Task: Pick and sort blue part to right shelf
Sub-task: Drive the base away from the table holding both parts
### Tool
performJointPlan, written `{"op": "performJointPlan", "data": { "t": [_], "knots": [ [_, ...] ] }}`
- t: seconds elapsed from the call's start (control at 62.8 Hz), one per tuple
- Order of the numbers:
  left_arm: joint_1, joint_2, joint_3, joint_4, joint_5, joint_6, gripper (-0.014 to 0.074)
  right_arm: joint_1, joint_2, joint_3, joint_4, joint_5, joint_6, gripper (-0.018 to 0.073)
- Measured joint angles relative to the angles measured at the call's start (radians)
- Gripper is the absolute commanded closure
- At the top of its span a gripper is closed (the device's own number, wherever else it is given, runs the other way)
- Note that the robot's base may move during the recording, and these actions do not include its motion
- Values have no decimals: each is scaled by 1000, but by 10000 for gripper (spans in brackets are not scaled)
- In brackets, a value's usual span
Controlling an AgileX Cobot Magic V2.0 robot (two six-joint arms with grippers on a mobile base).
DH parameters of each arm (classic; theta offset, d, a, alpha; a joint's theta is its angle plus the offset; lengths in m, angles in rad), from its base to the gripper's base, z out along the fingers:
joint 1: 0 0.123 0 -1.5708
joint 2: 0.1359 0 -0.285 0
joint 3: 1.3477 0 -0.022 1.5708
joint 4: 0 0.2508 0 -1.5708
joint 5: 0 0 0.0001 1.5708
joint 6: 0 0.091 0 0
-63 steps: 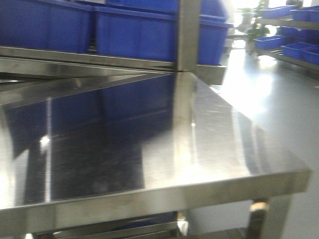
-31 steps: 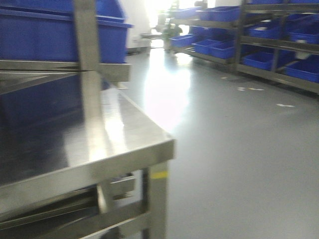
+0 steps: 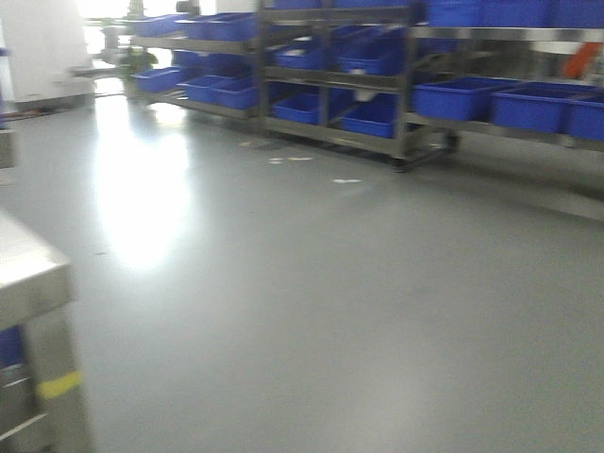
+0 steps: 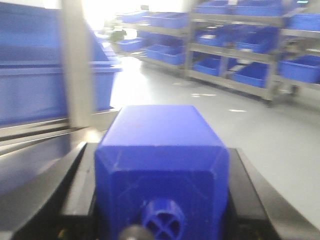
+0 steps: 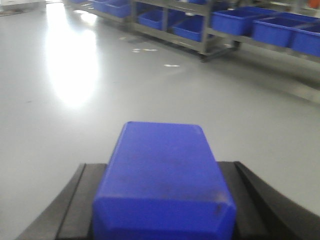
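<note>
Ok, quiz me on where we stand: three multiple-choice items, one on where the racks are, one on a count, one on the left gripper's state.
1. In the front view, the flow racks with blue bins stand:
A) across the floor, upper right
B) right up against the camera
C) out of view

2. Grippers carrying a blue part:
A) none
B) one
C) two

3. The left gripper is:
A) open and empty
B) shut on the left blue part
C) out of view

Answers:
1 A, the racks line the far side of the grey floor.
2 C, the right gripper also clamps the right blue part.
3 B, the part sits gripped on both sides, knob toward the camera.
</note>
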Motion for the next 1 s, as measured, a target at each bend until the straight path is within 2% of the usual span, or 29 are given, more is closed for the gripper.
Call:
{"op": "performJointPlan", "data": {
  "t": [1.004],
  "knots": [
    [0,0,0,0,0,0,262,0,0,0,0,2,0,129]
  ]
}}
